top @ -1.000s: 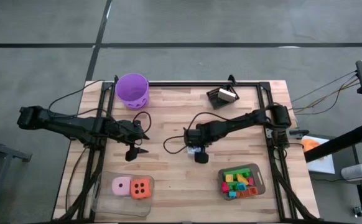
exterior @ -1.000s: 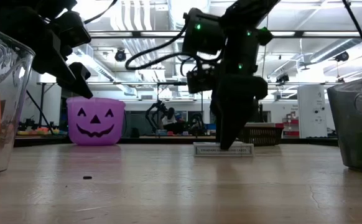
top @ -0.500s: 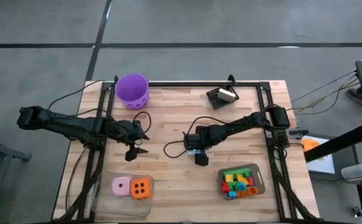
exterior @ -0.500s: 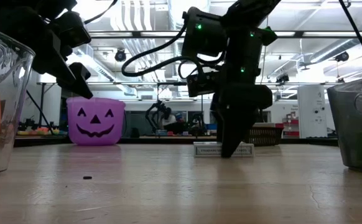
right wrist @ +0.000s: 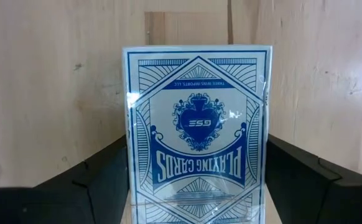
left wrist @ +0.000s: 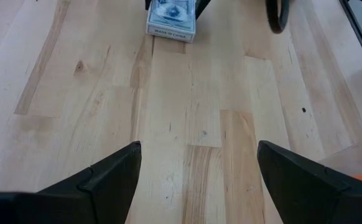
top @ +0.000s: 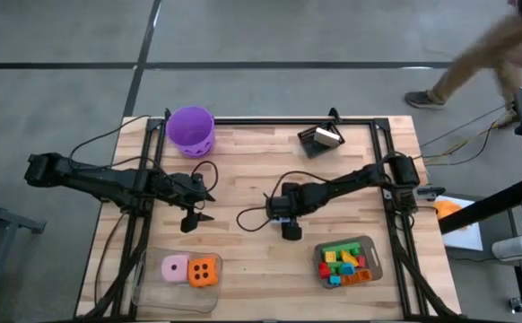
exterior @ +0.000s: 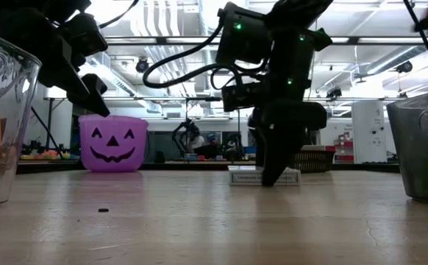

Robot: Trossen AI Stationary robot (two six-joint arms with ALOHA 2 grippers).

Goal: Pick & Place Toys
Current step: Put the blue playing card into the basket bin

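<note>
High view: the wooden table [top: 243, 170] carries a purple bucket [top: 191, 130] at its far left, a small dark box [top: 322, 138] at the far middle, a clear bin [top: 153, 287] at near left holding a pink die [top: 175, 266] and an orange die [top: 204, 271], and a grey tray [top: 370, 256] at near right filled with coloured bricks [top: 342, 265]. The right gripper [top: 289, 224] is at table centre, over the card pack, which its body hides here; the left gripper [top: 194, 218] hovers further left, well apart from it. A person's leg and shoe [top: 427, 97] cross the floor beyond the table. Low view: the right gripper [exterior: 273, 177] reaches down to the card pack [exterior: 264, 177] lying flat on the wood; the bucket [exterior: 113, 143] stands behind, bin wall and tray wall at either edge. Left wrist view: left fingers [left wrist: 109, 177] stand wide apart over bare wood, nothing between them, the card pack [left wrist: 171, 18] further off. Right wrist view: the card pack [right wrist: 196, 130] sits between the two dark fingers [right wrist: 100, 174], jaws spread on either side of it; contact with the pack I cannot tell.
</note>
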